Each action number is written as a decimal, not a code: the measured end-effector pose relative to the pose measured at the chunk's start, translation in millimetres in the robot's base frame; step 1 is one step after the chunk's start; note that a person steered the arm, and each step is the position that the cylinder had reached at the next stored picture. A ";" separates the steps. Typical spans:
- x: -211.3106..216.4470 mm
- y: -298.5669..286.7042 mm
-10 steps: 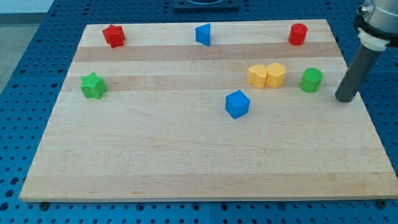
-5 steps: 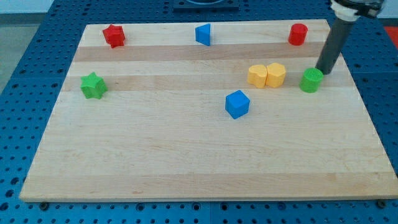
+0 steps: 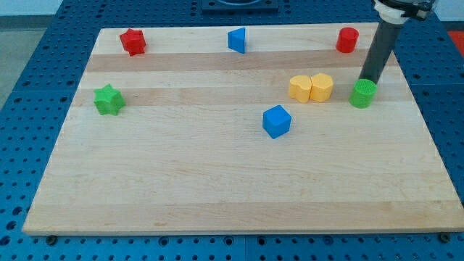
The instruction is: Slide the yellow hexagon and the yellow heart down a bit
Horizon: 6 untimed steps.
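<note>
The yellow hexagon [image 3: 300, 88] and the yellow heart [image 3: 322, 87] sit side by side, touching, on the wooden board [image 3: 217, 174] right of centre. My tip [image 3: 367, 80] is to their right, just above the green cylinder [image 3: 363, 93], close to it or touching it. The rod rises from there toward the view's top right corner.
A blue cube [image 3: 276, 121] lies below and left of the yellow pair. A red cylinder [image 3: 347, 40] is at the top right, a blue triangular block [image 3: 237, 40] at top centre, a red star [image 3: 133, 41] at top left, a green star [image 3: 109, 99] at the left.
My tip has moved from just inside the board's right edge up and to the left, ending just above the green cylinder. No block has moved.
</note>
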State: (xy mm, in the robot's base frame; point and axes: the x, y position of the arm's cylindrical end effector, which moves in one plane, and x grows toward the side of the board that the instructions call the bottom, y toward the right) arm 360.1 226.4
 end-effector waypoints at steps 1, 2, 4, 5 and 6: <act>-1.5 0.0; -3.5 0.0; -5.1 -13.4; -5.1 -28.4; -5.1 -44.6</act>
State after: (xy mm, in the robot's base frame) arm 354.9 181.8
